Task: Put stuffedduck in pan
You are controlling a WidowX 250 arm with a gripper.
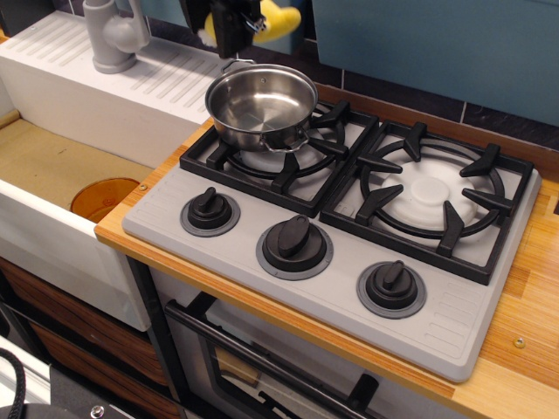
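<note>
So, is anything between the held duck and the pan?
No. The duck, in the gripper, hangs above the pan; the only view shows bare air between.

The stuffedduck (278, 19) is hanging in the air at the far edge of the scene, a bright yellow plush shape only partly showing, its left side hidden behind dark hardware. It is sitting just above and behind the pan's far rim, apart from it. The pan (262, 106), round shiny steel with low straight sides, is standing upright and empty on the far-left burner grate, a small handle facing near.
</note>
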